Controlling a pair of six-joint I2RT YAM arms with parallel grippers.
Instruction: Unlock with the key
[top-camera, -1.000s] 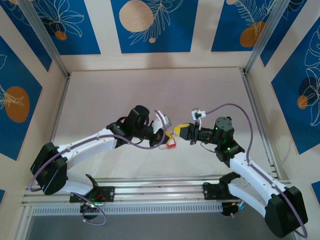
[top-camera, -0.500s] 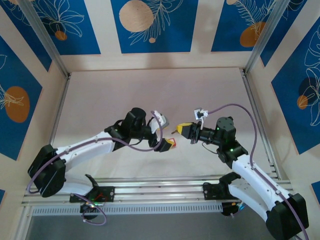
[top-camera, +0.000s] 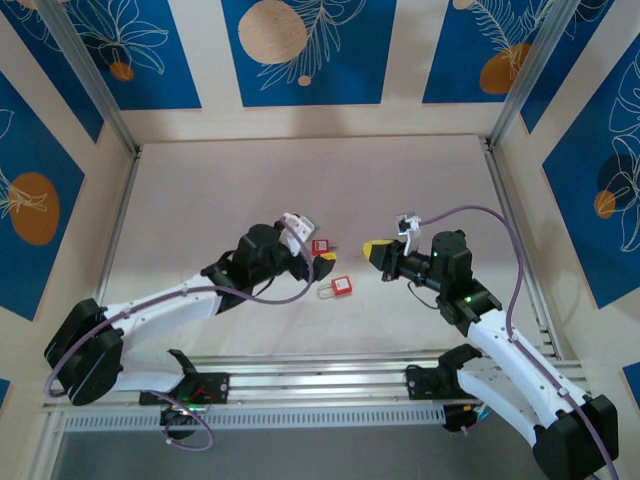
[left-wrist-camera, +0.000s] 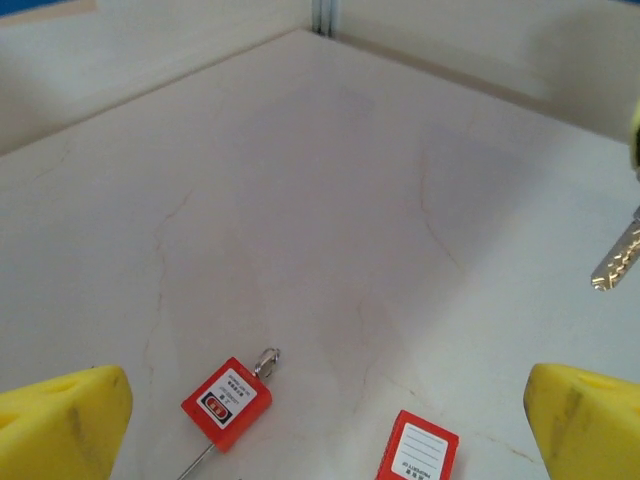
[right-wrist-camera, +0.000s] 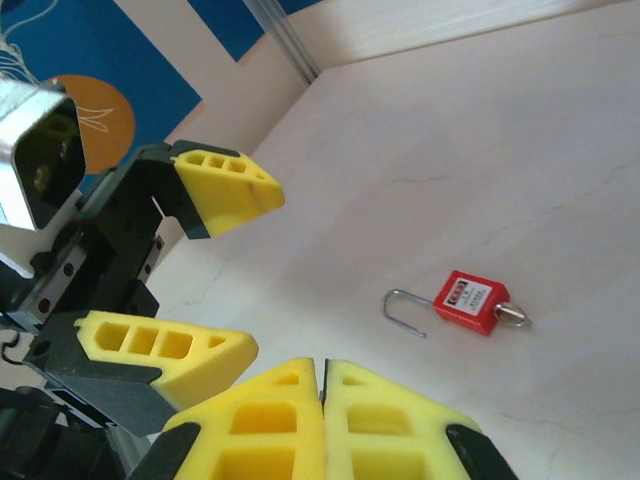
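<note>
Blue-and-beige walls stood around a pale table, and both arms reached toward its middle. The left gripper hung well above the table with its yellow jaws spread wide, and it held nothing. The right gripper faced it, a little apart, with the jaws pressed fully together on a silver key that pointed downward. The red padlock lay flat on the table near both grippers, untouched, with its shackle swung open. A second red padlock with a white label lay below the left jaws.
</note>
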